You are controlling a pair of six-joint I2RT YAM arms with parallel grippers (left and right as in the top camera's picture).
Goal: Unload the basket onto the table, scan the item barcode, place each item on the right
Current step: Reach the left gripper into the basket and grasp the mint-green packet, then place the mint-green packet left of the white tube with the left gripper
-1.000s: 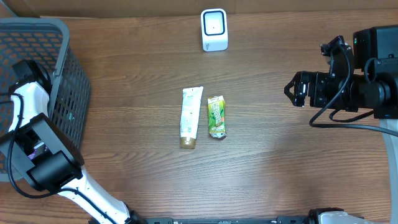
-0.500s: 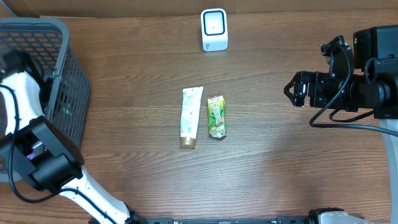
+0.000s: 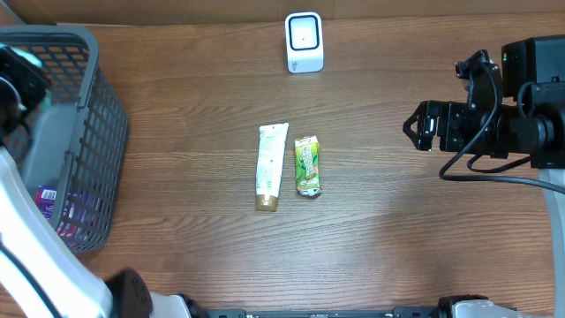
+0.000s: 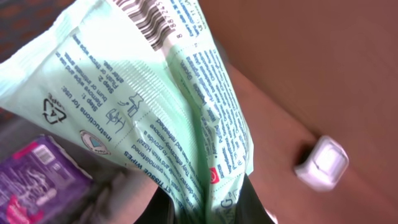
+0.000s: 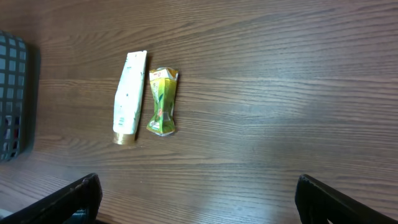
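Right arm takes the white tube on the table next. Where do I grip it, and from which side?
Come straight down from above with the open right gripper, fingers closing across the width of the white tube, just above its gold cap. The tube lies flat and narrows toward the cap, so the gap to the green packet beside it looks widest there.

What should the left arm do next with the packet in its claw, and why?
Probably carry the wipes packet, already clear of the basket, to the table just left of the white tube. The left claw is shut on one end of the packet, its barcode shows at the far end, and the scanner stands well away across the table.
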